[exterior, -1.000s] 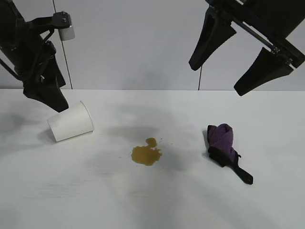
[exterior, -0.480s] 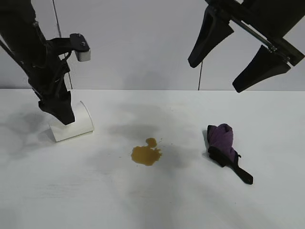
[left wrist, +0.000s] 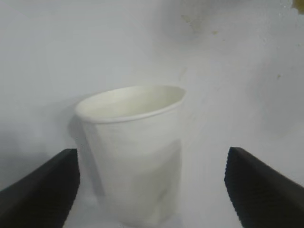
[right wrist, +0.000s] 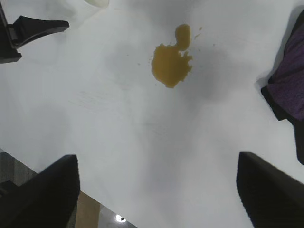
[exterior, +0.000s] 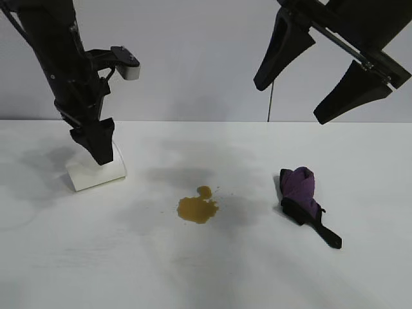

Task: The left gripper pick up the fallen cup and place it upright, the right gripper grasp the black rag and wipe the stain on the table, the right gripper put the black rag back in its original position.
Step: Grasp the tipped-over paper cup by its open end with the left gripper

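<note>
Matt surfaces, one wet patch

The cup (left wrist: 133, 156) looks like smooth white paper; the bench (exterior: 212, 270) is matt white; the rag (exterior: 301, 193) is soft purple cloth, black-edged; the stain (exterior: 197, 208) gleams amber.

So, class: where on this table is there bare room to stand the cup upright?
Bare table runs across the near edge, in front of the stain, and between the cup and the stain. It is crowded at the cup, where the left gripper hangs, and around the black rag.
</note>
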Controlling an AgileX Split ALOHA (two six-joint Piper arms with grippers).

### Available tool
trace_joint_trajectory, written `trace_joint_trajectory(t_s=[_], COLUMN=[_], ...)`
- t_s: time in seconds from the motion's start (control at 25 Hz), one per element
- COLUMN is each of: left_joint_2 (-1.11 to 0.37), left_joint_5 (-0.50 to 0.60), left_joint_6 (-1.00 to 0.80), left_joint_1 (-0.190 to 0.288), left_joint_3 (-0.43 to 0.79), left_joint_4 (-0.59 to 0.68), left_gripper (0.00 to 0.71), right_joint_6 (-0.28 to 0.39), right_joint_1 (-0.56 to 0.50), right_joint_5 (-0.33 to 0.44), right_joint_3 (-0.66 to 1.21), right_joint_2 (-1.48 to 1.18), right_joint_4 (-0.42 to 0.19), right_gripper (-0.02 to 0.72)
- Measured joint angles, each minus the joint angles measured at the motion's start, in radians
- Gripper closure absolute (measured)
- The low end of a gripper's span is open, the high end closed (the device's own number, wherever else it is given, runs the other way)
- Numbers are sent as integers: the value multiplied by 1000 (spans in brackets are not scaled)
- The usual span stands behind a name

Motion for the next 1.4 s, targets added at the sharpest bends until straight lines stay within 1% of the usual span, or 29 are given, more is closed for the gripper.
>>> trace_joint_trajectory(t_s=[0.28, 0.48, 0.72, 1.0, 1.2, 1.28, 1.4], left_joint_2=[58, 83, 89, 123, 124, 124, 124], left_joint_5=[9, 11, -17, -18, -22, -23, -23], left_joint_6=[-21, -32, -53, -69, -71, -71, -73], left_joint_1=[-3, -3, -6, -7, -7, -7, -7], left_joint_3=[-54, -58, -62, -63, -63, -63, -64], left_joint_4=[7, 18, 22, 70, 74, 74, 74], left_gripper=[105, 105, 105, 105, 107, 121, 206], right_joint_6=[0, 0, 0, 0, 0, 0, 0], right_joint_1=[0, 0, 0, 0, 0, 0, 0], right_joint_5=[0, -1, -2, -2, -2, -2, -2], right_joint_3=[0, 0, 0, 0, 0, 0, 0], right_joint_2=[0, 0, 0, 0, 0, 0, 0], right_joint_4=[0, 1, 2, 3, 3, 3, 3], right_gripper=[81, 81, 81, 81, 81, 81, 81])
